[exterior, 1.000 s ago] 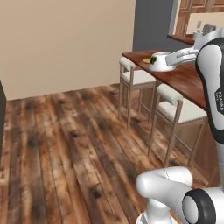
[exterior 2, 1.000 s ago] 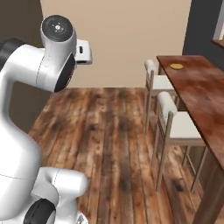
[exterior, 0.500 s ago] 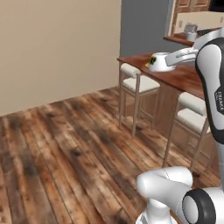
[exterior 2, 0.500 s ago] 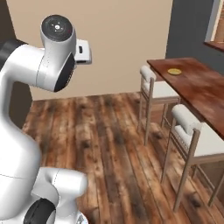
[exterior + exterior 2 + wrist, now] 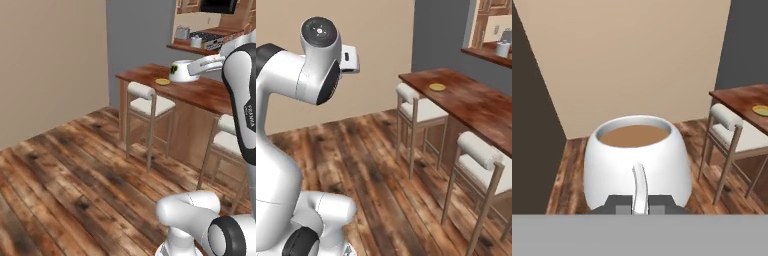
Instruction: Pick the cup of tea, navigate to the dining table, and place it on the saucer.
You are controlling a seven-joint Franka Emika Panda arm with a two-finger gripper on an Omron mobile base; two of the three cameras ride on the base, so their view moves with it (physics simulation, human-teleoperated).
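Cup carried in the air near the worktop end.

Left base view: the arm's black lettering reads FRANKA, partly cut by the frame edge. The cup [image 5: 181, 71] hangs over the floor short of the worktop [image 5: 200, 92], seen just right of the saucer [image 5: 162, 81]; the hand [image 5: 196, 67] clamps its handle, though the fingers are too small to make out. A stool [image 5: 149, 104] stands below.
Right base view: the saucer [image 5: 437, 87] lies near the far end of the worktop [image 5: 476, 107]; a second stool [image 5: 481, 162] is cut off at the right.
Hand view: the hand [image 5: 640, 206] is closed on the thin white handle of the cup [image 5: 637, 160], brown tea inside; its pattern is hidden.
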